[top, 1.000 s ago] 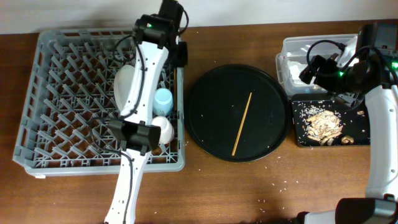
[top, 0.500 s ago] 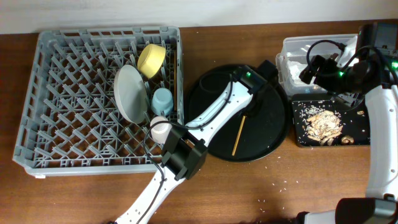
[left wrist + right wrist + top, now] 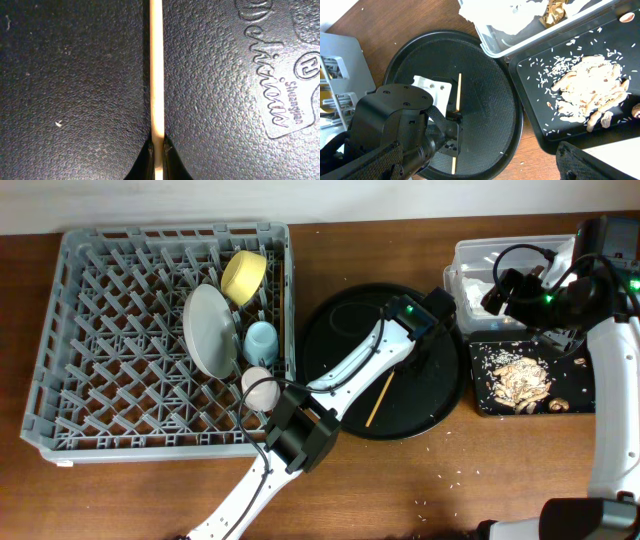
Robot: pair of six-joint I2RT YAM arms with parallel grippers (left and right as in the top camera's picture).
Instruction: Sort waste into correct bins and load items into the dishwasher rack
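Note:
My left gripper (image 3: 400, 366) is shut on the upper part of a thin wooden chopstick (image 3: 377, 400), (image 3: 157, 70) lying on the large round black tray (image 3: 340, 340). The left wrist view shows both fingertips (image 3: 157, 150) pinching it. A second chopstick is not in view. The grey dishwasher rack (image 3: 90, 340) holds the yellow bowl (image 3: 243, 274), grey plate (image 3: 207, 330), blue cup (image 3: 262, 338) and white cup (image 3: 263, 388). My right gripper (image 3: 503, 288) hovers open and empty over the clear tub (image 3: 470, 252), which holds the white napkin (image 3: 505, 10).
The shallow black tray (image 3: 482, 402) at the right holds brown food scraps (image 3: 522, 378), scattered rice and a bone-like piece (image 3: 560, 404). My left arm (image 3: 300, 435) stretches from the front across the rack's corner to the round tray. Rice grains dot the wooden table (image 3: 450, 480).
My left arm swung from over the rack to the round tray and closed on the chopstick. The chopstick has shifted slightly down and left. The right arm has not moved.

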